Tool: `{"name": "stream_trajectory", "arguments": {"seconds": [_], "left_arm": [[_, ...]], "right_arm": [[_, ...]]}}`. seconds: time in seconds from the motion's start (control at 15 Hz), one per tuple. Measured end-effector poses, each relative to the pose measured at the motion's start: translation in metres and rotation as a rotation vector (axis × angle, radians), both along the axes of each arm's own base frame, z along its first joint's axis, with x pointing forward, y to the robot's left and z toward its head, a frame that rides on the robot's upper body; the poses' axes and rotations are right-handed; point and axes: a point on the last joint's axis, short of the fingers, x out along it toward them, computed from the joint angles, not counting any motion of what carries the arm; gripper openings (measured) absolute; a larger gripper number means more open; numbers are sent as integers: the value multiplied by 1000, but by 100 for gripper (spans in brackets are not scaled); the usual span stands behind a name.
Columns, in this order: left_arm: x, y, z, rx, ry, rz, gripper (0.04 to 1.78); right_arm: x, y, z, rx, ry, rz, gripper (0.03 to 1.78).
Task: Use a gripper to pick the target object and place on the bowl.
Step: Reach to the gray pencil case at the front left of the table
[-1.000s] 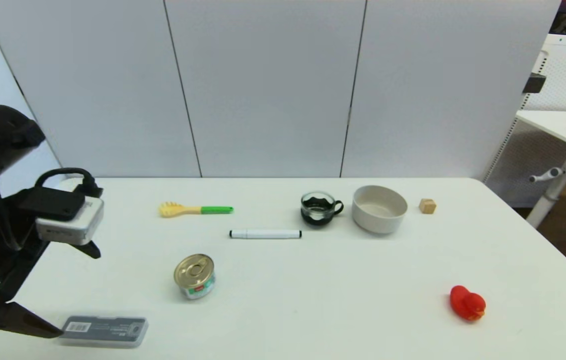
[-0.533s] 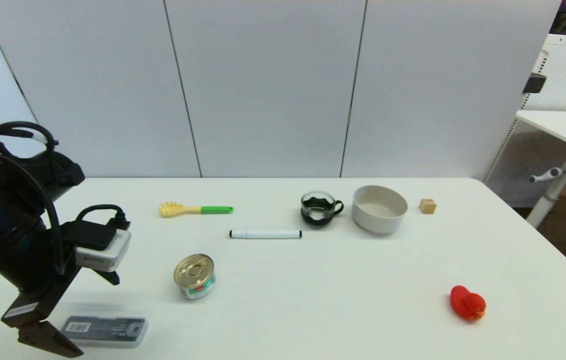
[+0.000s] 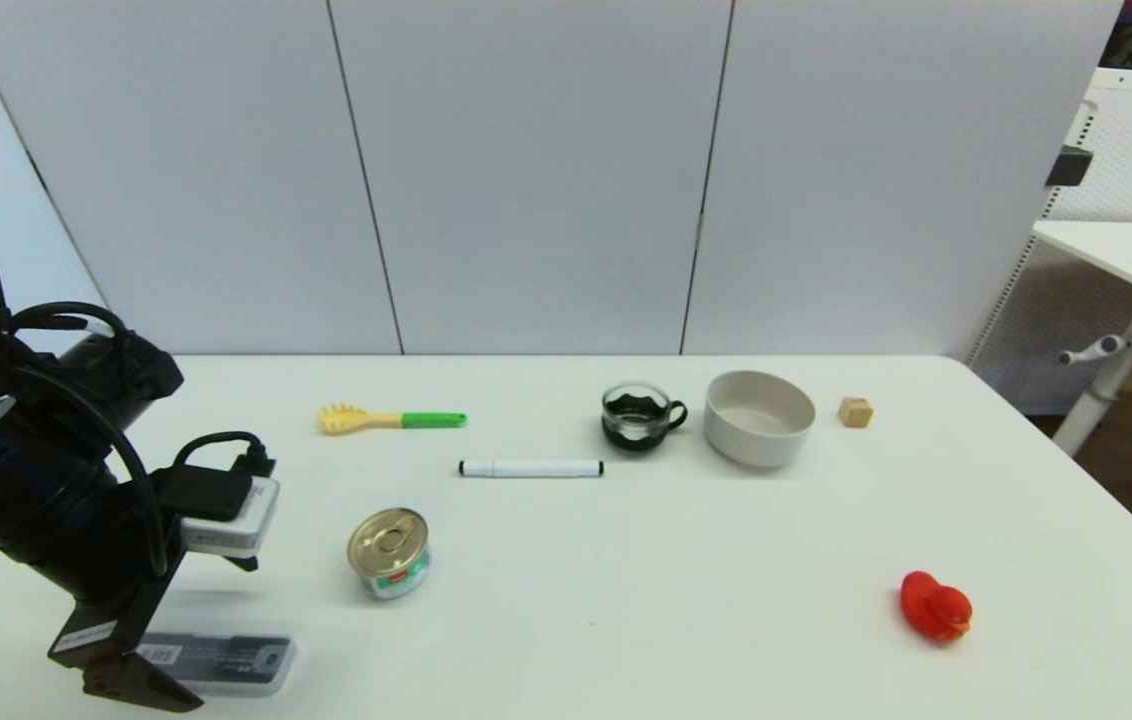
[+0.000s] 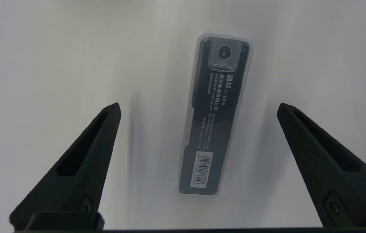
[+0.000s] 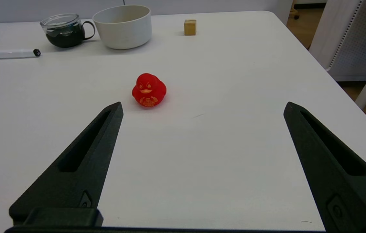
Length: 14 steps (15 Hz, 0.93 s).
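The dark grey case (image 3: 226, 661) with a white barcode label lies flat near the table's front left corner. My left gripper (image 3: 141, 682) hovers just above its middle, open and empty. In the left wrist view the case (image 4: 217, 116) lies lengthwise in the gap between the spread fingers, touching neither, with the gripper (image 4: 199, 108) wide open. The off-white bowl (image 3: 759, 417) stands at the back right, empty; it also shows in the right wrist view (image 5: 123, 26). My right gripper (image 5: 202, 108) is open and empty above bare table near the front right, out of the head view.
A glass mug (image 3: 638, 417) stands left of the bowl, a wooden cube (image 3: 855, 412) to its right. A white marker (image 3: 530, 468), a yellow-green fork (image 3: 391, 419) and a tin can (image 3: 389, 552) lie mid-table. A red duck (image 3: 934, 606) sits front right.
My left arm has lowered, bringing the open gripper down over the middle of the case. The case and the other objects have not moved.
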Motion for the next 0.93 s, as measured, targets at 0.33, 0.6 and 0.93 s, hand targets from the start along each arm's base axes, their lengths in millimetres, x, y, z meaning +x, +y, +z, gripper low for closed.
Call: {"name": "stream_trajectory", "arguments": {"seconds": [0.33, 0.6, 0.93], "left_arm": [[-4, 1, -3, 32, 4, 11, 171], [-3, 1, -11, 34, -46, 12, 171], [-6, 1, -16, 38, -32, 12, 171]], "right_arm": [[0, 0, 0, 0, 0, 0, 172], [0, 0, 0, 0, 0, 0, 172], [0, 0, 0, 0, 0, 0, 172]]}}
